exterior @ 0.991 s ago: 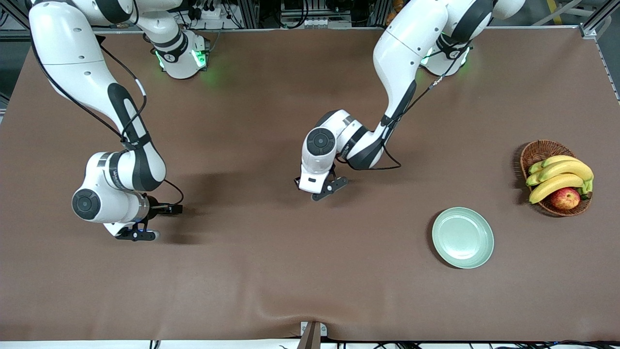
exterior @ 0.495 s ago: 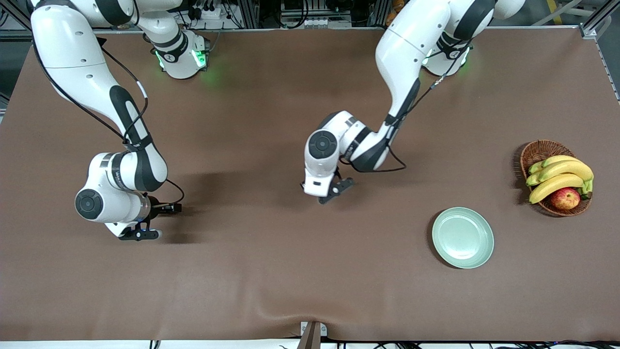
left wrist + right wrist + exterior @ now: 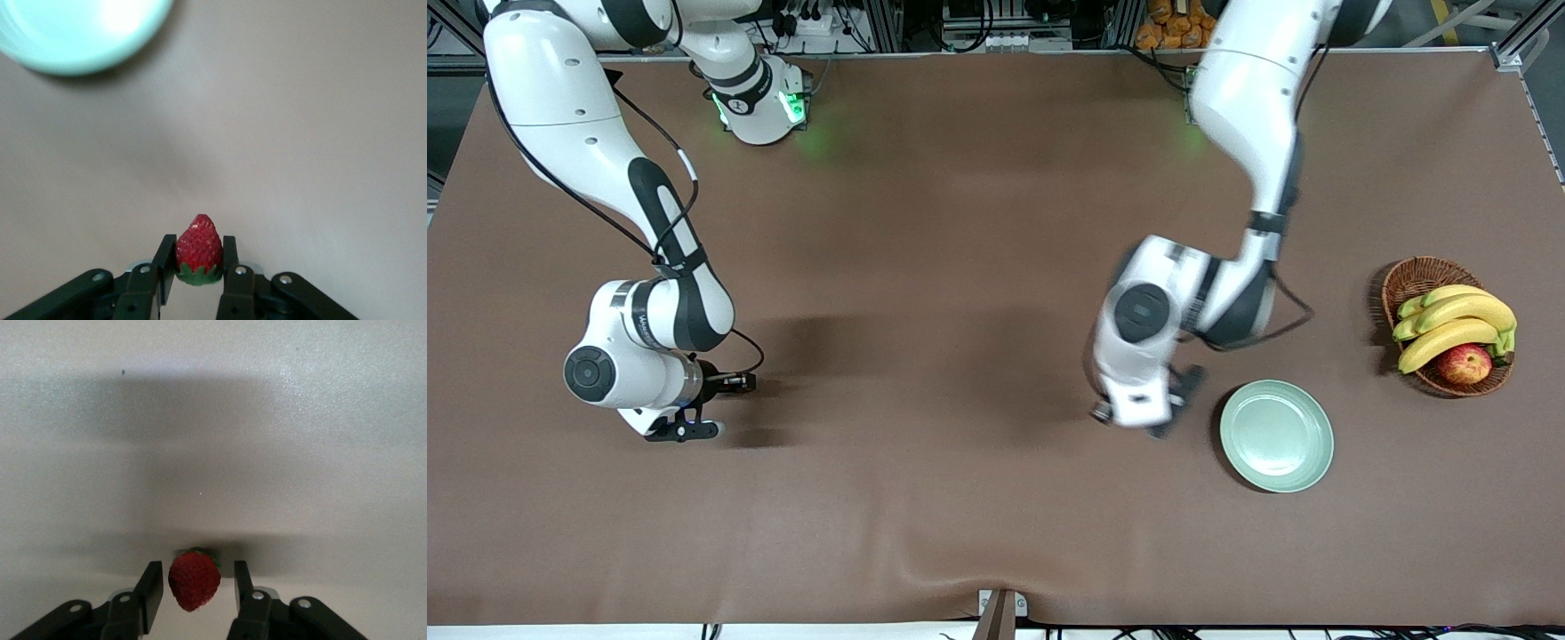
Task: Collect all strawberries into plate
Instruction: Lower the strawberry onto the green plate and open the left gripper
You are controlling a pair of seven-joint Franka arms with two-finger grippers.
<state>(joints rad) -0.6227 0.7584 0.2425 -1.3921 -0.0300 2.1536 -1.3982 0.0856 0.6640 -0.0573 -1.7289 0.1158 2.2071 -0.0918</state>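
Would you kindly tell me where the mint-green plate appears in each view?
Front view: plate on the table toward the left arm's end, nearer the camera than the basket.
Left wrist view: plate's edge shows, ahead of the strawberry in the left gripper.
Right wrist view: not in it.
Shared landmark: the brown table.

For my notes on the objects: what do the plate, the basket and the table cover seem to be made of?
The plate looks like smooth plastic or glazed ceramic: pale mint green, with a soft sheen; which one I cannot tell. The basket looks like woven wicker: brown strands show in its wall. The table cover looks like matte brown cloth or vinyl, with a slight ripple at its near edge.
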